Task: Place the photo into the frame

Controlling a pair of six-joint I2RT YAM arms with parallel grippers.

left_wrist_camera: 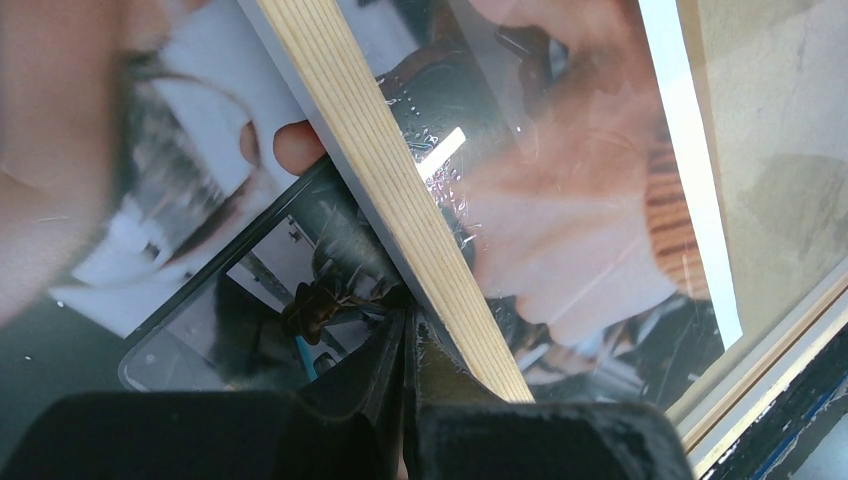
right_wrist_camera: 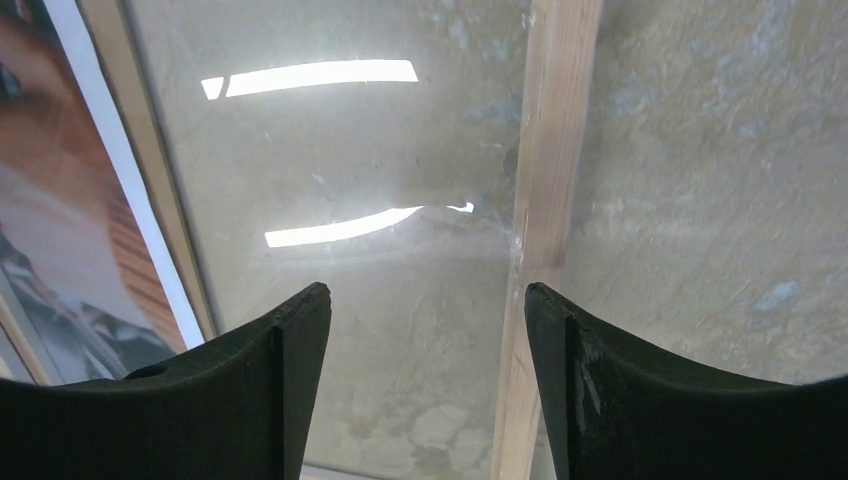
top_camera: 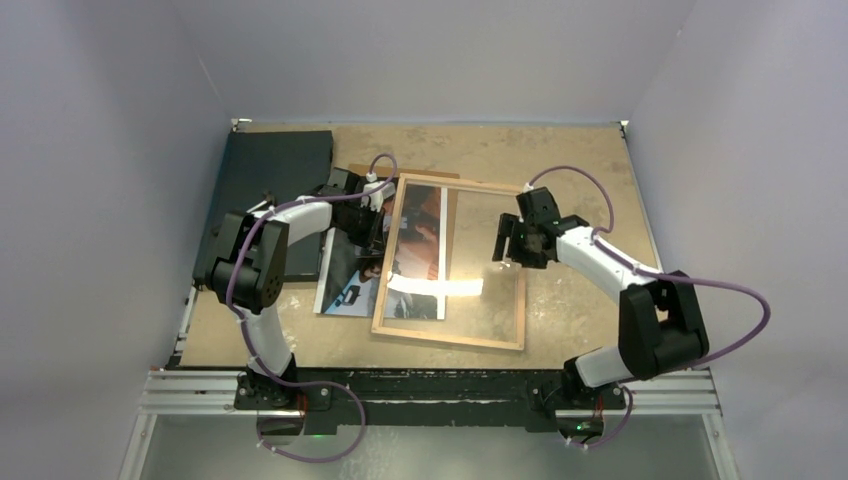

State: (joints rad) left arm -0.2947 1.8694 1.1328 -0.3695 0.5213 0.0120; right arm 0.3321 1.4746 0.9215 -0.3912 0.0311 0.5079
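Note:
The frame [top_camera: 450, 338] lies flat mid-table, wooden back edges up, glass pane reflecting light. The photo [top_camera: 345, 280] lies picture side up under the frame's left part and sticks out past its left rail. My left gripper [top_camera: 378, 235] is shut, its tips down at the photo right beside the left rail. In the left wrist view the shut tips [left_wrist_camera: 410, 325] touch the wooden rail [left_wrist_camera: 380, 170], with the photo [left_wrist_camera: 560, 200] on both sides. My right gripper [top_camera: 505, 245] hovers open over the frame's right side, its jaws [right_wrist_camera: 425, 295] straddling the right rail [right_wrist_camera: 545, 150]. The photo's white edge [right_wrist_camera: 100, 150] shows at left.
A flat black board [top_camera: 275, 180] lies at the back left, partly under my left arm. A brown backing panel [top_camera: 358, 170] pokes out behind the frame's top left corner. The table's walls close in at left, back and right.

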